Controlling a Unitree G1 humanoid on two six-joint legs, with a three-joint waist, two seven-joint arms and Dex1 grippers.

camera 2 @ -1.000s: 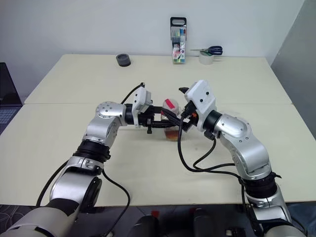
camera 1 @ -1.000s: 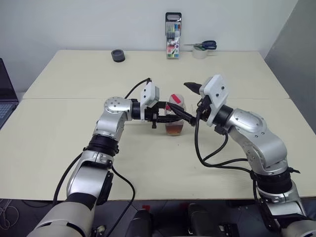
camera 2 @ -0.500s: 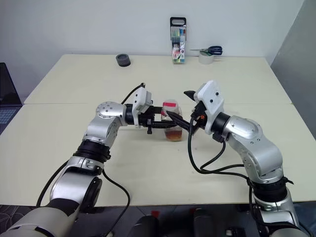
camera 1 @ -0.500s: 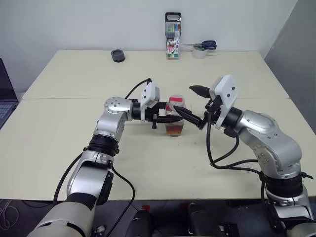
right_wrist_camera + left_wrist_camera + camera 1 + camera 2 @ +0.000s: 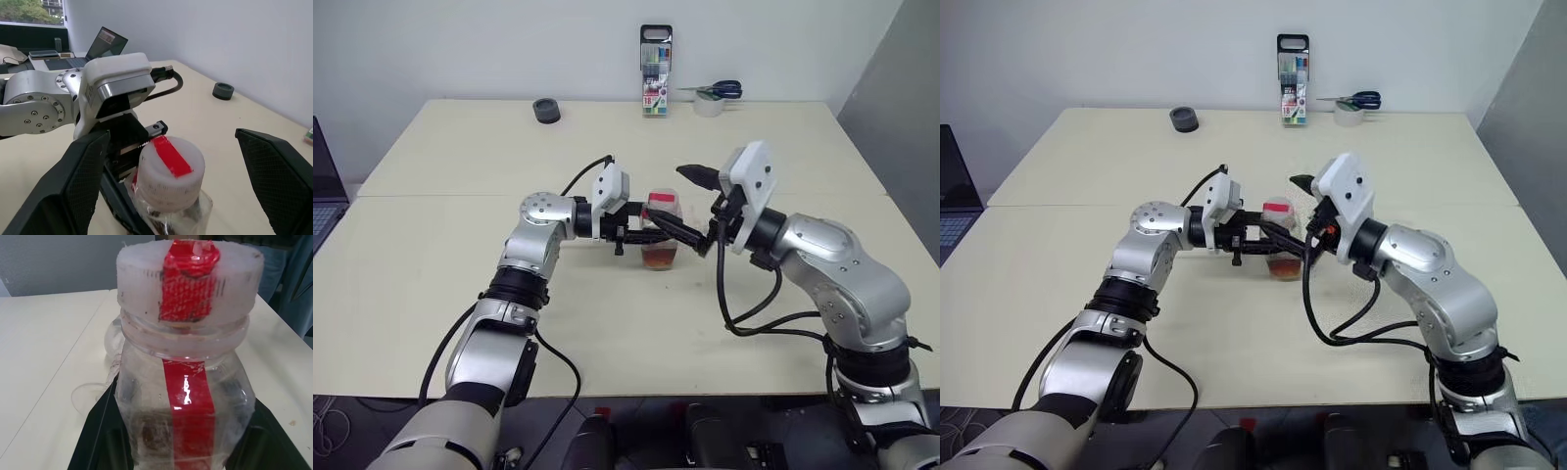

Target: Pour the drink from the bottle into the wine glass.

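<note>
Head views: the left gripper [image 5: 651, 233] grips the upright bottle [image 5: 662, 231] mid-table. Left wrist view: black fingers [image 5: 100, 431] flank the bottle (wine glass [image 5: 105, 362] behind). Right wrist view: the right gripper [image 5: 171, 171] spread wide around the cap [image 5: 169, 171], not touching.

Bright, even light all across your scene, nothing harsh.

You've got soft overhead light on the pale cream table [image 5: 431, 245], with only faint shadows under the arms. A white glare streak sits on the red label strip of the small clear plastic bottle [image 5: 188, 396], which looks soft and a little hazy up close in your left wrist view. In your right wrist view daylight comes from a window [image 5: 29, 12], and the black fingers [image 5: 279, 171] are blurred.
</note>
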